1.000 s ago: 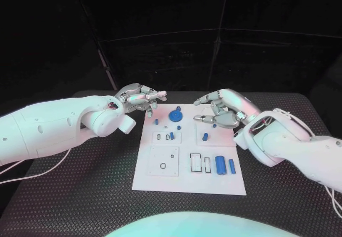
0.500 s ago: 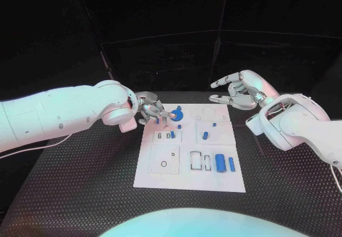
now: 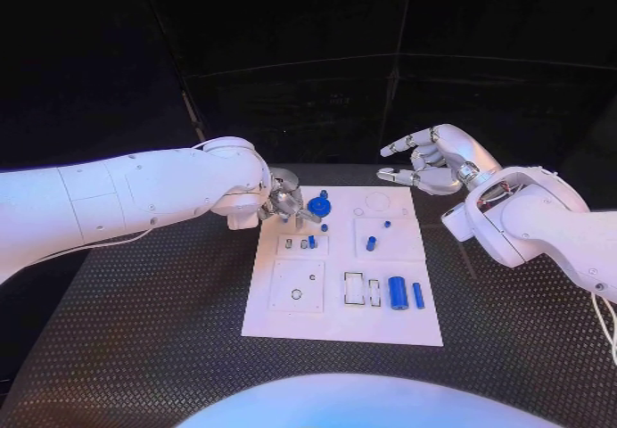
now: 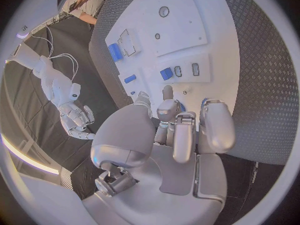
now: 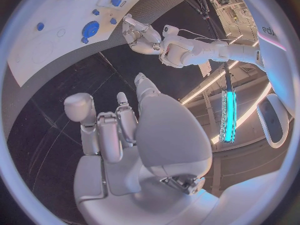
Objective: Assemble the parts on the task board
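The white task board (image 3: 337,314) lies in the middle of the black table. At its far left corner stands a round blue part (image 3: 319,208), and small blue pegs (image 3: 370,242) stand in the middle rows. A blue cylinder (image 3: 398,293) and a blue bar (image 3: 418,295) lie near the right edge. My left hand (image 3: 285,203) is low at the board's far left corner, fingers curled right beside the round part. In the left wrist view blue slivers show behind the curled fingers (image 4: 184,135); a grip cannot be made out. My right hand (image 3: 431,162) hovers past the far right corner, fingers apart, holding nothing.
Outlined slots (image 3: 352,291) and a square plate with a hole (image 3: 297,295) take up the board's near half. Black textured matting (image 3: 154,339) surrounds the board. The right wrist view shows the left hand (image 5: 142,34) by the board (image 5: 44,50).
My left hand has come down and in, from above the far left corner to beside the round blue part. My right hand has risen and drawn back off the board.
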`<action>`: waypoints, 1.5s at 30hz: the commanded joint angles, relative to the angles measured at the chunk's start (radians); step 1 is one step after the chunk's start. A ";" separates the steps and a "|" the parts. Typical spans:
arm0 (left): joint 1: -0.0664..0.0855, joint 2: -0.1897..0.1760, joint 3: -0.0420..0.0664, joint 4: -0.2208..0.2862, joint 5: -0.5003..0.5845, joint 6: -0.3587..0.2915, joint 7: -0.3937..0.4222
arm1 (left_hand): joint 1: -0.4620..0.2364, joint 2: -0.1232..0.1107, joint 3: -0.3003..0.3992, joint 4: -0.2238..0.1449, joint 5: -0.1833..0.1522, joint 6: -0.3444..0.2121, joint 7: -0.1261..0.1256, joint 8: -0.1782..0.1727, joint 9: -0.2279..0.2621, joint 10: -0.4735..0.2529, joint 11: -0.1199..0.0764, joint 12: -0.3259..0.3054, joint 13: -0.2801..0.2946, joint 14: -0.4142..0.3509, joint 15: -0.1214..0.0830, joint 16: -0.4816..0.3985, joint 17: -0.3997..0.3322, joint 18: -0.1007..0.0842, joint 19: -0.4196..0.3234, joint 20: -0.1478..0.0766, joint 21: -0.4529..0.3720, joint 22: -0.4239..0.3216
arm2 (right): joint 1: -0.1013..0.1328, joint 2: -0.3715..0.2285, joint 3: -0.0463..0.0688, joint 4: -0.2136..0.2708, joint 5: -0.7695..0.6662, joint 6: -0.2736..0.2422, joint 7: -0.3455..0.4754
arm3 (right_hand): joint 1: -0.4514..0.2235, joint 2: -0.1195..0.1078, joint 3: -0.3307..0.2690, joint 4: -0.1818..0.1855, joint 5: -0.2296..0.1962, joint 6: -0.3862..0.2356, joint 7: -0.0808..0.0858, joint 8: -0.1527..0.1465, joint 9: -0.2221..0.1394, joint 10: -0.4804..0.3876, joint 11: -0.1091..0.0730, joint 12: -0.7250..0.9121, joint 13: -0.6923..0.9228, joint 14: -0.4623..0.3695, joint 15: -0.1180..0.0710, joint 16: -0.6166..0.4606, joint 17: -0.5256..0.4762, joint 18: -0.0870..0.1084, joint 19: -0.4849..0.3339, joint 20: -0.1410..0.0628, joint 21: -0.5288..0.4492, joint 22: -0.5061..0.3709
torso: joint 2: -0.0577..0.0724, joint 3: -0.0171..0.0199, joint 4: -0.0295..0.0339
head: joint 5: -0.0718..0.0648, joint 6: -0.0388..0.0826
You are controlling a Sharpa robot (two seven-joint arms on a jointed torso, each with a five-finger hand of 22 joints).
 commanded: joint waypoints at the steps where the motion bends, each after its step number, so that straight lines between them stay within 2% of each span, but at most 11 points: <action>1: 0.002 0.021 -0.004 -0.019 -0.048 0.060 -0.032 | -0.002 0.006 -0.008 0.001 -0.001 -0.007 0.000 0.005 0.002 0.007 0.000 0.006 0.002 0.098 -0.002 0.005 0.239 -0.016 0.010 -0.001 0.006 0.007 | 0.002 0.004 0.001 -0.001 0.009 0.011 -0.009 | -0.009 -0.001 -0.008 -0.001 0.007 -0.002 0.001 0.004 -0.001 -0.008 0.002 -0.006 -0.001 0.081 -0.009 -0.004 0.170 0.010 -0.007 0.001 -0.005 -0.004 | 0.002 -0.0005 -0.0003 | 0.003 -0.002; 8: 0.002 0.070 -0.013 -0.061 -0.057 0.094 -0.038 | -0.004 0.007 -0.012 0.000 -0.001 -0.009 0.000 0.006 0.005 0.005 0.000 0.004 -0.001 0.101 -0.002 0.012 0.252 -0.019 0.017 -0.001 0.016 0.024 | 0.002 0.010 0.001 -0.005 0.009 0.015 -0.016 | -0.010 -0.001 -0.009 0.000 0.008 -0.002 0.001 0.004 -0.001 -0.010 0.002 -0.007 -0.004 0.080 -0.009 -0.006 0.166 0.012 -0.011 0.000 -0.008 -0.010 | 0.004 -0.0014 -0.0012 | 0.007 -0.007; 17: 0.000 0.117 -0.017 -0.110 -0.060 0.138 -0.044 | -0.009 0.010 -0.025 0.000 -0.002 -0.027 0.005 0.000 0.009 -0.016 0.004 -0.017 -0.030 0.103 0.001 0.018 0.262 -0.020 0.021 0.000 0.021 0.032 | 0.002 0.014 0.001 -0.007 0.009 0.019 -0.020 | -0.011 -0.001 -0.011 0.001 0.009 -0.003 0.001 0.005 -0.002 -0.011 0.002 -0.009 -0.005 0.079 -0.009 -0.009 0.161 0.013 -0.014 0.000 -0.012 -0.017 | 0.006 -0.0025 -0.0024 | 0.012 -0.011; 25: -0.004 0.137 -0.018 -0.141 -0.061 0.160 -0.048 | -0.011 0.010 -0.028 0.001 -0.002 -0.030 0.006 -0.001 0.010 -0.018 0.005 -0.019 -0.033 0.104 0.002 0.019 0.263 -0.022 0.022 0.001 0.024 0.039 | 0.002 0.013 0.001 -0.009 0.009 0.022 -0.023 | -0.012 -0.001 -0.012 0.002 0.010 -0.004 0.001 0.005 -0.002 -0.012 0.002 -0.009 -0.006 0.078 -0.009 -0.010 0.158 0.013 -0.015 0.000 -0.013 -0.020 | 0.006 -0.0028 -0.0012 | 0.012 -0.019; 37: -0.008 0.153 -0.018 -0.172 -0.061 0.176 -0.050 | -0.010 0.013 -0.028 -0.001 -0.002 -0.028 0.006 0.001 0.011 -0.015 0.005 -0.016 -0.029 0.104 0.002 0.019 0.263 -0.024 0.026 0.001 0.031 0.052 | 0.002 0.013 0.001 -0.012 0.009 0.023 -0.025 | -0.013 0.000 -0.013 0.003 0.011 -0.004 0.001 0.005 -0.002 -0.012 0.002 -0.009 -0.006 0.077 -0.009 -0.011 0.157 0.013 -0.016 0.000 -0.015 -0.022 | 0.007 -0.0034 -0.0004 | 0.012 -0.023; 45: -0.016 0.163 -0.018 -0.188 -0.056 0.196 -0.051 | -0.006 0.017 -0.028 -0.003 -0.002 -0.027 0.006 0.002 0.013 -0.016 0.005 -0.017 -0.031 0.104 0.002 0.019 0.263 -0.024 0.027 0.002 0.032 0.054 | 0.002 0.016 0.001 -0.014 0.009 0.026 -0.026 | -0.013 0.000 -0.013 0.003 0.011 -0.004 0.001 0.005 -0.002 -0.012 0.002 -0.009 -0.006 0.077 -0.009 -0.011 0.157 0.013 -0.016 0.000 -0.015 -0.022 | 0.006 -0.0042 -0.0004 | 0.012 -0.026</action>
